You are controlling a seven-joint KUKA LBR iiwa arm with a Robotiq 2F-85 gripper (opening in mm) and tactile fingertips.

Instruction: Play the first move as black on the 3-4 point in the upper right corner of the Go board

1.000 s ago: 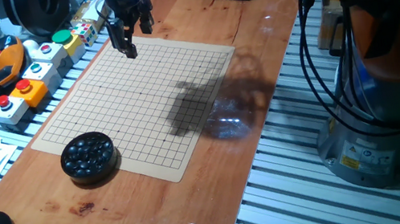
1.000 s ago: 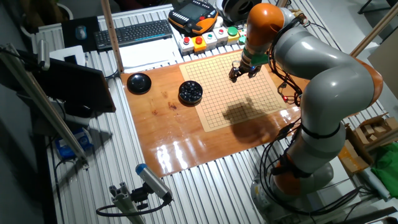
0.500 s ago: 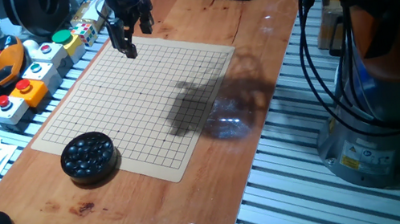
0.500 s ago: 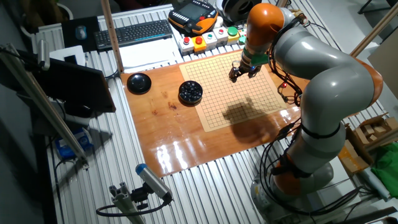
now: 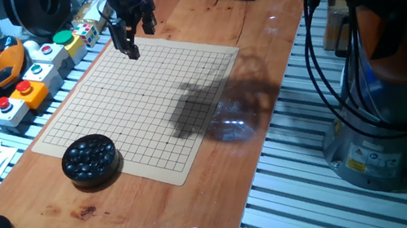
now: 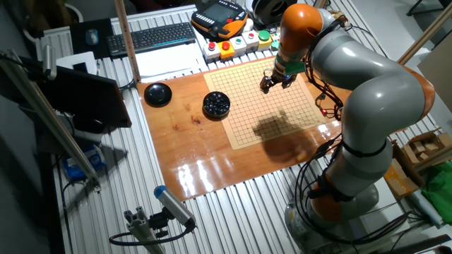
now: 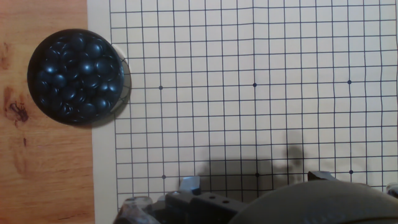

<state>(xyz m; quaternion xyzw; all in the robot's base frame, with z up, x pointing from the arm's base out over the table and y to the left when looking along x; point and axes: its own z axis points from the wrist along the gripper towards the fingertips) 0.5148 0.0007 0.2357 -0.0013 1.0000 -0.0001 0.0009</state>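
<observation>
The gripper [image 5: 130, 43] hung over the Go board's [image 5: 144, 107] far corner. It was open and pinched no black stone. None lay there. A dropped stone might roll to the wrong spot.

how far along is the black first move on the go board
Done: nothing visible; no stone lies on the Go board in either fixed view. In hand: the gripper hangs over the board's far edge by the button boxes; it is open and holds no stone. The bowl of black stones sits full at the opposite edge. Left: setting one black stone on the 3-4 point.
</observation>
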